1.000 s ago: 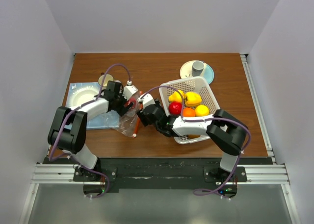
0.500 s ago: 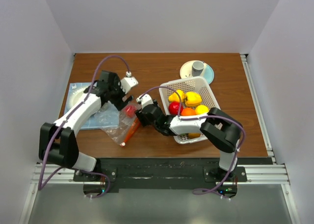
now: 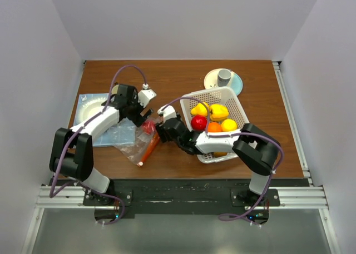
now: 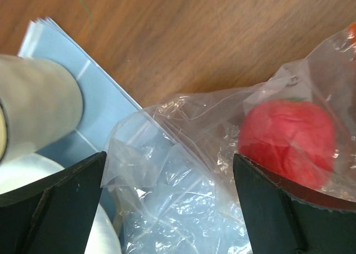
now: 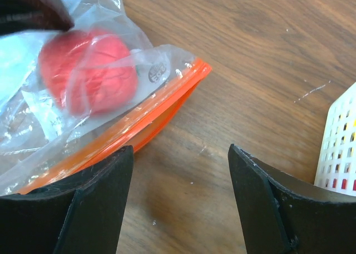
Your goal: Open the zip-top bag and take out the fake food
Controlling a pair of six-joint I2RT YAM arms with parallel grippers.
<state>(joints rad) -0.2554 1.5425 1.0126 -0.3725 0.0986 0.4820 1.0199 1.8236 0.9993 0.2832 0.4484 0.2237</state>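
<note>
The zip-top bag (image 3: 132, 145) lies crumpled on the wood, its orange-red zip strip (image 3: 149, 147) facing the right arm. One red fake food (image 3: 147, 126) shows inside it. My left gripper (image 3: 143, 116) hovers open over the bag's clear plastic (image 4: 172, 198), and the red piece (image 4: 286, 143) lies by its right finger. My right gripper (image 3: 161, 133) is open and low, with only bare wood between its fingers (image 5: 181, 201). The zip strip (image 5: 130, 126) runs past its left finger. More fake food (image 3: 214, 118), yellow, red and orange, sits in the white basket (image 3: 236, 101).
A white plate (image 3: 92, 106) rests on a blue mat (image 3: 83, 98) at the left, with a pale roll (image 3: 118, 90) behind it. A grey cup (image 3: 224, 76) stands on a small plate at the back. The basket sits just right of my right gripper.
The bag, bunched up between both grippers a second ago, now lies flatter on the table. My left gripper has risen a little over the bag. The right gripper has barely moved.
</note>
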